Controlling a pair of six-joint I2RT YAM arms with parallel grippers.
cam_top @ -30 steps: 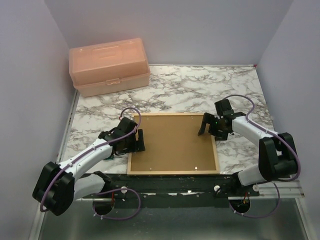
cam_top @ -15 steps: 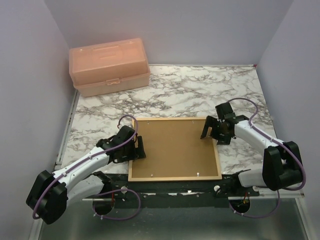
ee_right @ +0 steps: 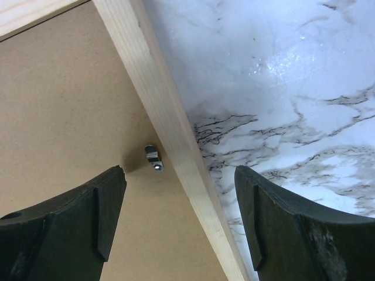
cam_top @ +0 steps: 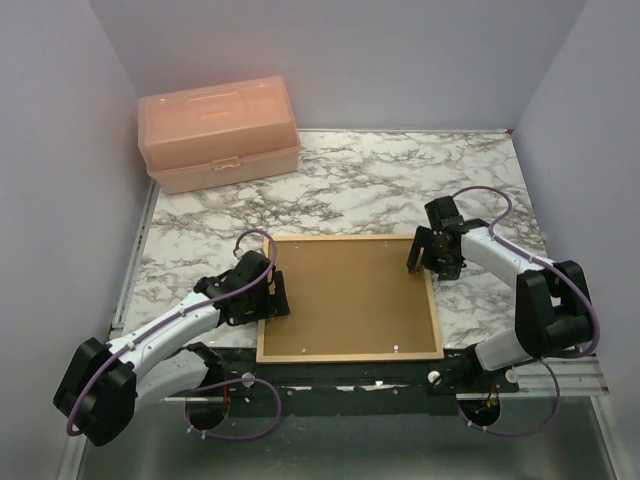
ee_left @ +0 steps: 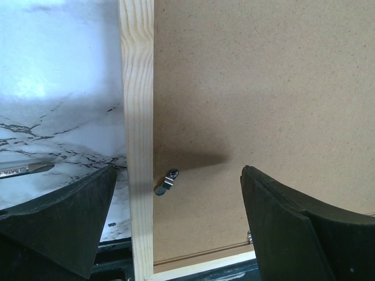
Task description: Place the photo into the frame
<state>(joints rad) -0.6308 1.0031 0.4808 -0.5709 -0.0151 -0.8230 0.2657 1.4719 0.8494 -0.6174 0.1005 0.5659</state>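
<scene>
The frame (cam_top: 350, 354) lies flat on the marble table near the arm bases, with the brown backing board (cam_top: 345, 295) filling it. The photo is out of view. My left gripper (cam_top: 275, 297) stands open astride the frame's left bar (ee_left: 137, 117), one finger over the marble and one over the board (ee_left: 263, 88), close to a small metal clip (ee_left: 166, 182). My right gripper (cam_top: 421, 252) stands open astride the right bar (ee_right: 164, 117), next to another clip (ee_right: 153, 159). In both wrist views, neither gripper (ee_left: 176, 222) (ee_right: 179, 216) has anything clamped.
A peach plastic toolbox (cam_top: 218, 132) stands shut at the back left of the table. Grey walls close in the left, back and right sides. The black mounting rail (cam_top: 350, 375) runs just in front of the frame's near bar.
The frame has slid a little toward the near edge and to the right. The left arm has drawn back with it. The right gripper's jaws have narrowed slightly.
</scene>
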